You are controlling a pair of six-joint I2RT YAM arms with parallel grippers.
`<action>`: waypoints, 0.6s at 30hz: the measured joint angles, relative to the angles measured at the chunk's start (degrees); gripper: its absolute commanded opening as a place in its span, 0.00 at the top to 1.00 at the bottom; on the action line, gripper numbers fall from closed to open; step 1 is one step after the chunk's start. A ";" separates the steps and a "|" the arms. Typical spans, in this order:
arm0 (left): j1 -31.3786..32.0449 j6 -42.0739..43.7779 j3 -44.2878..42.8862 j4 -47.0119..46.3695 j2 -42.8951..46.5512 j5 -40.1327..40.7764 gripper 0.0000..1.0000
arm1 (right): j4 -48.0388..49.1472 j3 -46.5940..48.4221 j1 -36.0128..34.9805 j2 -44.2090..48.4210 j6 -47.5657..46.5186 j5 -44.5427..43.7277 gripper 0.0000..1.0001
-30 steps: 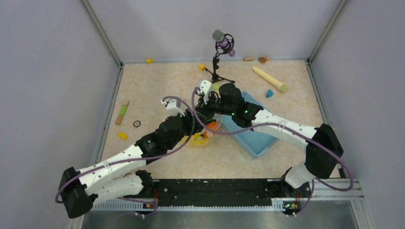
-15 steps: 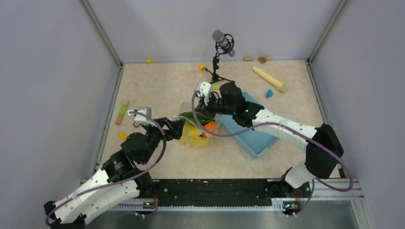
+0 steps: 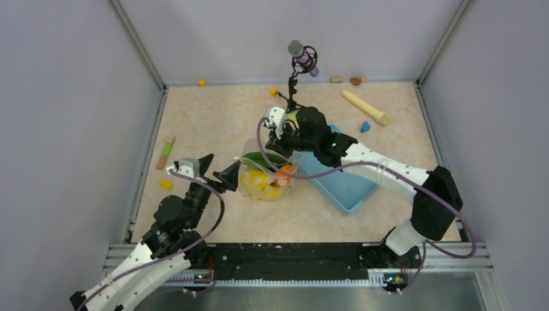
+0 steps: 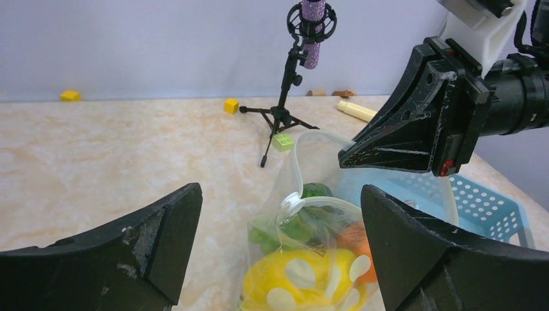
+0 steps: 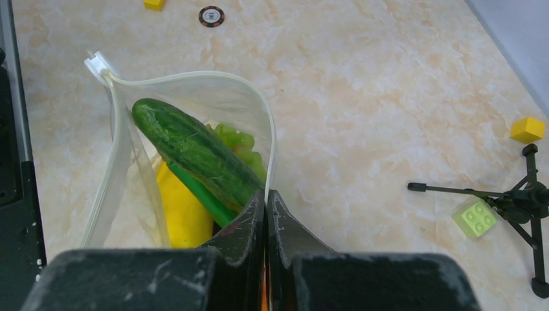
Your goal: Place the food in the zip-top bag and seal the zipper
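Note:
The clear dotted zip-top bag [image 3: 264,176] stands mid-table with its mouth open. Inside are the green cucumber [image 5: 194,152], green grapes [image 5: 238,141], a yellow fruit [image 4: 304,278] and the orange [image 4: 358,241]. The eggplant is not visible. The whitish zipper strip [image 5: 270,133] curves round the mouth, with its white slider [image 4: 291,203] at the left end. My right gripper [image 5: 266,193] is shut on the far side of the strip and holds the mouth up. My left gripper [image 3: 219,168] is open and empty, just left of the bag, with the bag showing between its fingers [image 4: 136,243].
A light blue basket [image 3: 349,188] lies right of the bag, under my right arm. A microphone stand [image 3: 294,78] stands behind the bag, with a green block [image 5: 476,217] by it. A beige cylinder [image 3: 366,107] and small blocks [image 3: 166,184] lie near the edges.
My left arm has pulled back from over the bag toward the near left, and its gripper now sits open beside the bag. My right gripper keeps its hold on the mouth edge.

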State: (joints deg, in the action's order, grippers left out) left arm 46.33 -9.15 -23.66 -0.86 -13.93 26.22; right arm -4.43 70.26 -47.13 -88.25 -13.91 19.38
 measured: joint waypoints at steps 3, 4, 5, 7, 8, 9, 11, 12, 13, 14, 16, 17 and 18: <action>-2.27 1.90 0.39 -2.82 -1.14 -2.75 0.03 | -1.05 1.51 0.90 -1.07 0.00 -0.11 1.00; -3.48 2.03 0.39 -4.00 -2.51 -3.78 0.03 | -1.25 1.99 1.25 -1.42 0.00 -0.17 1.00; -4.96 2.01 0.37 -4.92 -4.15 -4.87 0.03 | -1.33 2.29 1.60 -1.68 0.00 -0.26 1.00; -8.83 1.51 0.37 -6.27 -8.24 -7.67 0.03 | -1.64 3.02 2.36 -2.38 -0.11 -0.70 1.00; -11.23 0.85 0.37 -6.73 -10.40 -9.55 0.03 | -1.66 3.21 2.69 -2.67 -0.42 -1.14 1.00; -13.81 0.17 0.44 -7.21 -12.11 -11.47 0.03 | -1.84 3.43 2.95 -2.93 -0.76 -1.57 1.00; -18.29 -1.36 1.51 -9.11 -13.99 -15.47 0.03 | -2.47 4.13 3.37 -3.50 -1.57 -2.29 1.00; -20.44 -2.12 2.97 -10.73 -13.77 -18.03 0.03 | -2.69 4.55 3.50 -3.85 -1.97 -2.54 1.00; -22.18 -2.97 4.76 -12.72 -12.87 -20.44 0.03 | -2.89 5.14 3.63 -4.26 -2.45 -2.82 1.00; -23.82 -3.54 6.71 -14.49 -11.61 -23.15 0.03 | -3.17 5.68 3.74 -4.66 -2.84 -2.89 1.00; -27.08 -4.96 10.40 -17.20 -9.20 -29.07 0.03 | -3.91 7.17 3.82 -5.64 -3.63 -3.32 1.00; -28.52 -5.68 11.41 -18.25 -8.57 -31.71 0.03 | -4.26 8.13 3.82 -6.29 -4.07 -3.56 1.00; -29.79 -6.25 11.96 -19.52 -8.61 -34.01 0.03 | -4.79 9.38 3.82 -7.26 -4.46 -3.91 1.00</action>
State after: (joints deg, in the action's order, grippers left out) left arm 16.53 -15.40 -11.70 -20.38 -22.55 -7.79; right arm -9.21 79.64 -43.31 -95.50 -18.37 15.46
